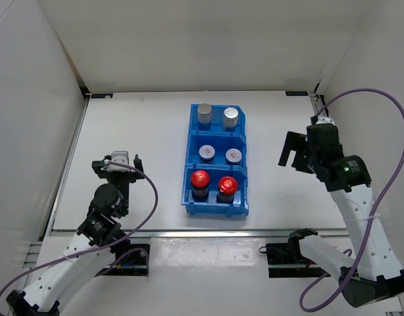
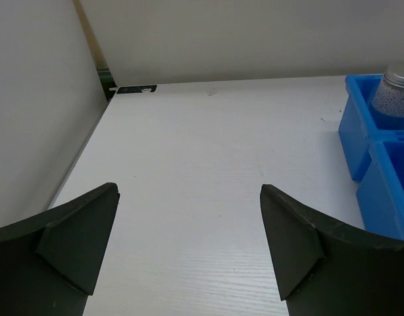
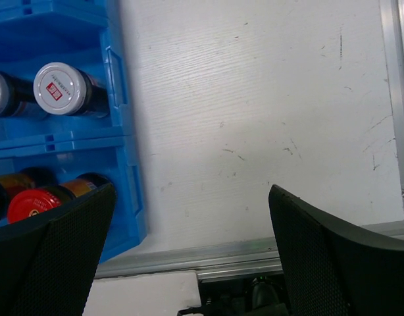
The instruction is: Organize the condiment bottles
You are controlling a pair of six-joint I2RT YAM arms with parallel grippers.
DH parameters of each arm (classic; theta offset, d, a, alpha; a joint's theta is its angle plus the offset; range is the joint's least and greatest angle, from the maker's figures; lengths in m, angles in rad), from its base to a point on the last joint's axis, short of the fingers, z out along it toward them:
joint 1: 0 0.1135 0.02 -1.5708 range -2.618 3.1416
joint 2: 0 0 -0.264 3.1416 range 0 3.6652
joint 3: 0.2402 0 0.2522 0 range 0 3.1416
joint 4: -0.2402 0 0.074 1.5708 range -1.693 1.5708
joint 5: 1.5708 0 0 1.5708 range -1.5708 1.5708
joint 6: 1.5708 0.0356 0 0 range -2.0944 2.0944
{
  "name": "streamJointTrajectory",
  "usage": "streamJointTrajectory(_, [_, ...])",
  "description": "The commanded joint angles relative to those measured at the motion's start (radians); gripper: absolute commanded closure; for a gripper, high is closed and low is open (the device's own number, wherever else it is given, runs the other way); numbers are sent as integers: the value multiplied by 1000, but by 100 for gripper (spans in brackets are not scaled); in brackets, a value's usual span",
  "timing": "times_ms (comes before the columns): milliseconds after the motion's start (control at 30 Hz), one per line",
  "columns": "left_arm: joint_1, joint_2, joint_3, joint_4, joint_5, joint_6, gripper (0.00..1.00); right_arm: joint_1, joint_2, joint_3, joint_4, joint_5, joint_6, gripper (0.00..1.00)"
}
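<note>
Red-capped, silver-lidded and tall grey condiment bottles [image 1: 200, 178] are paired inside a blue three-compartment plastic bin [image 1: 215, 209]. The left gripper [image 2: 189, 191] and right gripper [image 3: 192, 189] are spread wide beside it, empty.

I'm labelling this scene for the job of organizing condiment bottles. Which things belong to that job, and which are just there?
Belong to the job:
red-capped jars, near compartment
silver-lidded jars, middle compartment
tall silver cylinders, far compartment

Just there:
blue bin holding all six
white table
</note>
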Motion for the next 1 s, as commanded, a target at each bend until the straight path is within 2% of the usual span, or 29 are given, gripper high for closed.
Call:
streamJointTrajectory(0, [3, 13, 18, 70, -43, 17, 0, -11, -34, -11, 32, 53, 1, 0])
streamJointTrajectory(167, [3, 22, 18, 81, -43, 8, 0, -11, -65, -80, 12, 132, 88, 0])
streamJointTrajectory(333, [3, 22, 18, 81, -156, 19, 0, -11, -85, -180, 12, 161, 172, 0])
streamJointTrajectory(400, [3, 10, -11, 93, -136, 72, 0, -11, -85, -220, 27, 188, 192, 0])
streamJointTrajectory(433, [3, -4, -20, 104, -74, 103, 0, -11, -85, -229, 27, 188, 203, 0])
streamJointTrajectory(500, [3, -13, -52, 128, -29, 154, 0, -11, -74, -229, 27, 184, 182, 0])
streamJointTrajectory(600, [3, -4, -63, 150, -29, 154, 0, -11, -65, -201, 18, 141, 172, 0])
streamJointTrajectory(767, [3, 43, -54, 132, -40, 154, 0, -11, -158, -227, 38, 141, 140, 0])
streamJointTrajectory(833, [3, 56, -39, 132, -99, 154, 0, -11, -168, -228, 38, 141, 131, 0])
streamJointTrajectory(967, [3, 56, -28, 121, -119, 163, 0, -11, -148, -237, 38, 132, 120, 0])
